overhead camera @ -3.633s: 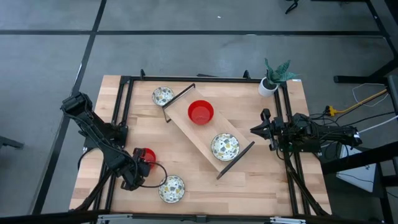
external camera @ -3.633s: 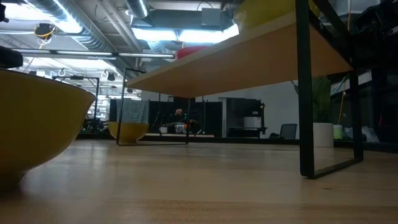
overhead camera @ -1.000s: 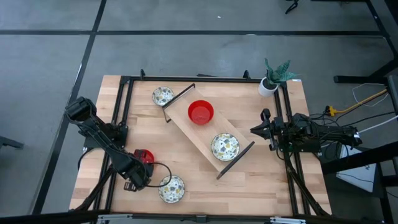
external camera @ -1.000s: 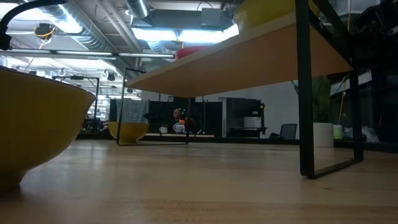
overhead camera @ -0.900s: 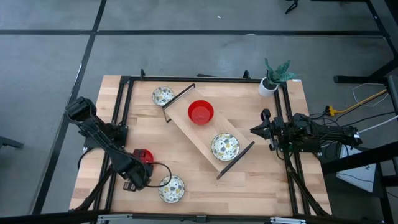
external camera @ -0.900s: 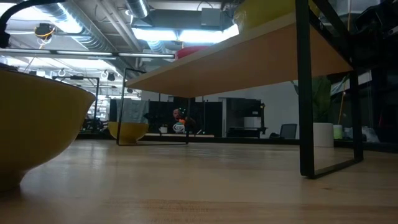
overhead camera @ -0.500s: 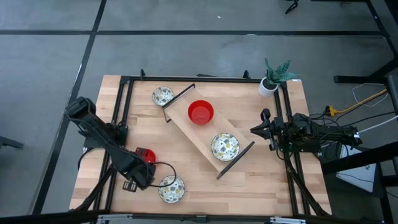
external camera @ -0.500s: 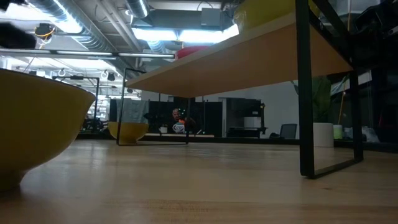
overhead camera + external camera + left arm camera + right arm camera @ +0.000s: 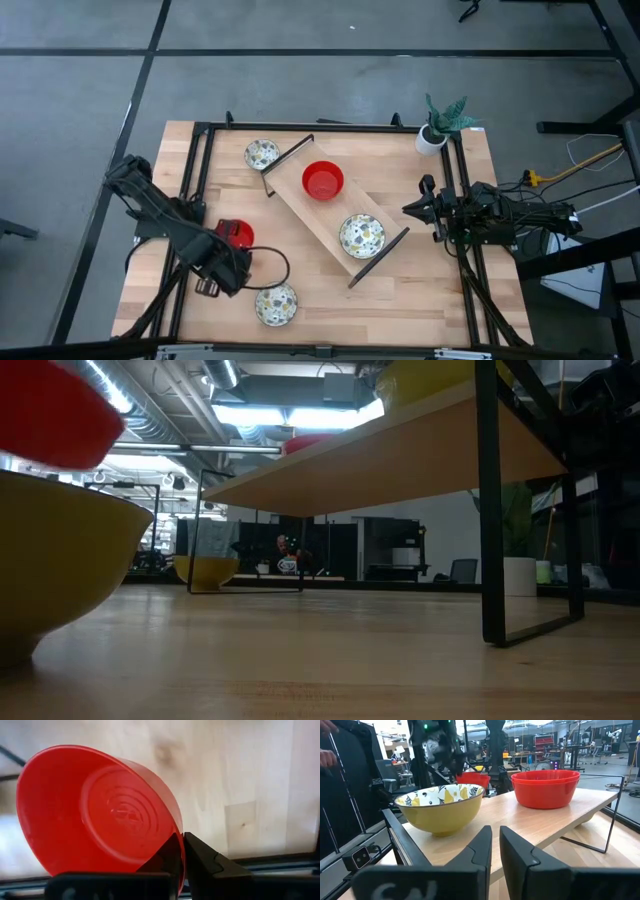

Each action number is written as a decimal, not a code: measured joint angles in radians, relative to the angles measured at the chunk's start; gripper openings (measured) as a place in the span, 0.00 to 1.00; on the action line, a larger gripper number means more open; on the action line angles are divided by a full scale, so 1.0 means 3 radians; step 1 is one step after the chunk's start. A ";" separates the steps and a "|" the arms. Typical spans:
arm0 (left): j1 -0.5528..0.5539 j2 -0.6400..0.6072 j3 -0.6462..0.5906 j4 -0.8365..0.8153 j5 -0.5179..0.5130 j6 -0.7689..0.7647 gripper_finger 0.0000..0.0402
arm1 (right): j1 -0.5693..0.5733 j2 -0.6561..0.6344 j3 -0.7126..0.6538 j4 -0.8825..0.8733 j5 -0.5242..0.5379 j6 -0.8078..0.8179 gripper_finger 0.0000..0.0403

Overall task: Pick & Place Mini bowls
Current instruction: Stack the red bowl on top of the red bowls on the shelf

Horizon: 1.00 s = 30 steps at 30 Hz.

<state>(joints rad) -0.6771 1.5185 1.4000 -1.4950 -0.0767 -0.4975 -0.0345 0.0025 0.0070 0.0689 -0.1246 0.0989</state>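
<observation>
Red plastic, glossy and thin-walled: the bowl (image 9: 95,815) in the left gripper (image 9: 182,852) looks light and stiff, with moulded rings on its base. The gripper is closed down on the rim, one finger inside the wall and one outside, and the bowl hangs tilted from that single pinch. From above, the same bowl (image 9: 231,234) sits clear of the worktop (image 9: 440,290), well to the left of the wooden shelf (image 9: 308,212) that crosses the middle.

A smooth wall pinched at one spot could pivot or slip (the glaze-like finish offers little friction), so my judgement is that slow moves and a level set-down suit it better than speed. The rim is the only sensible hold; the body is too wide and too rounded for these fingers.

On the shelf stand another red bowl (image 9: 323,180) and a speckled bowl (image 9: 361,235). A second speckled bowl (image 9: 262,154) rests on the worktop just beyond the shelf's far-left end, and a third (image 9: 276,304) lies near the front edge, left of the shelf and just below the held bowl.

Right of the shelf, the right gripper (image 9: 495,842) waits with its fingers nearly together and nothing between them, pointing at the shelf. A potted plant (image 9: 437,127) stands behind the shelf's right end.
</observation>
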 joint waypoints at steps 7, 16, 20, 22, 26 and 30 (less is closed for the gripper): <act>0.0278 -0.0001 0.0487 -0.0250 -0.0319 0.0207 0.04 | 0.0000 0.0000 -0.0001 0.0000 0.0000 0.0004 0.10; 0.0704 -0.0001 0.0812 -0.0255 -0.0698 0.0745 0.02 | 0.0000 0.0000 0.0000 0.0000 0.0001 -0.0001 0.10; 0.0907 -0.0001 0.0919 -0.0254 -0.0810 0.1064 0.01 | 0.0000 0.0000 0.0000 0.0000 0.0000 0.0000 0.10; 0.1025 -0.0001 0.0956 -0.0253 -0.0828 0.1224 0.01 | 0.0001 -0.0001 -0.0001 0.0000 0.0000 0.0000 0.10; 0.1244 -0.0001 0.0987 -0.0219 -0.0842 0.1550 0.01 | 0.0000 0.0000 0.0000 0.0001 0.0000 -0.0001 0.10; 0.1438 -0.0001 0.0987 -0.0041 -0.0904 0.1869 0.01 | 0.0001 0.0000 0.0000 0.0000 0.0000 0.0004 0.10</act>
<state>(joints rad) -0.2457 1.5181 1.6962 -1.5074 -0.3479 0.0634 -0.0343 0.0025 0.0071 0.0689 -0.1246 0.1000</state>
